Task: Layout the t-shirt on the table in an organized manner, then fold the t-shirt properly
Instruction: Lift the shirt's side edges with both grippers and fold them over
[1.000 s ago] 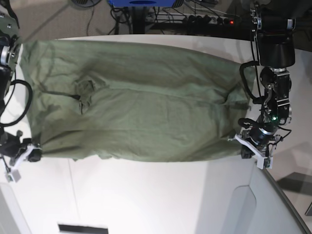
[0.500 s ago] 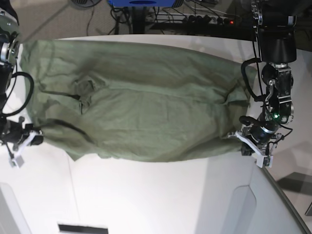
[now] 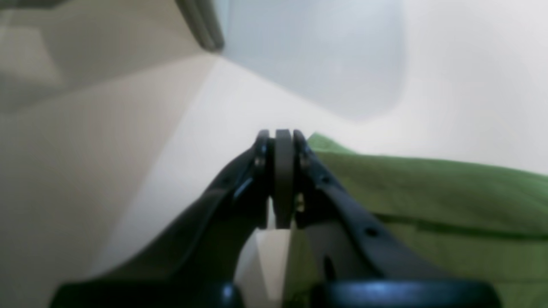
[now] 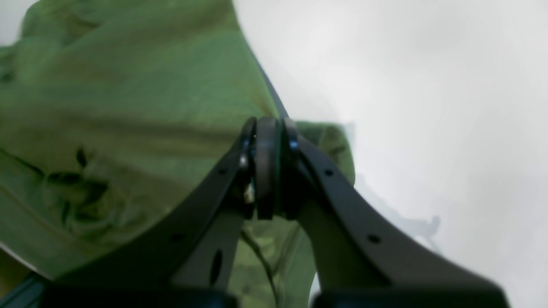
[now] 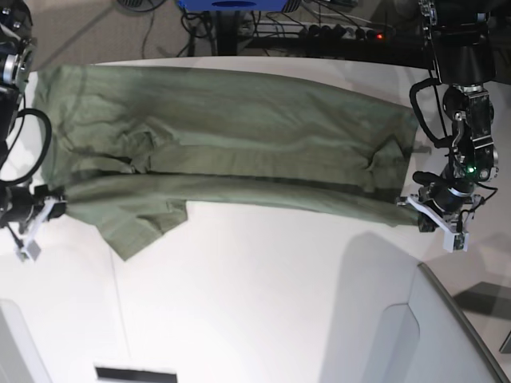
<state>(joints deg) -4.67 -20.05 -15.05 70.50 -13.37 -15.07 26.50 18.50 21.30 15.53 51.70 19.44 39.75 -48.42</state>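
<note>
Folding step's underway, I reckon: left claw (image 5: pixel 409 209) and right claw (image 5: pixel 54 203) each clamped on an edge of the t-shirt (image 5: pixel 239 144), stretched across the desk (image 5: pixel 263 303). Next they'd need matched travel, keeping it taut.

Left arm: enters the base view at 2 o'clock and hangs down that side. Left gripper (image 5: pixel 413 209) sits at 3 o'clock, jaws pressed together, pinching the t-shirt (image 5: pixel 239 152) edge.

Right arm: runs along the 9 o'clock edge, cabling looped beside it. Right gripper (image 5: pixel 59 203) sits at 9 o'clock, jaws closed on the t-shirt's opposite edge.
</note>
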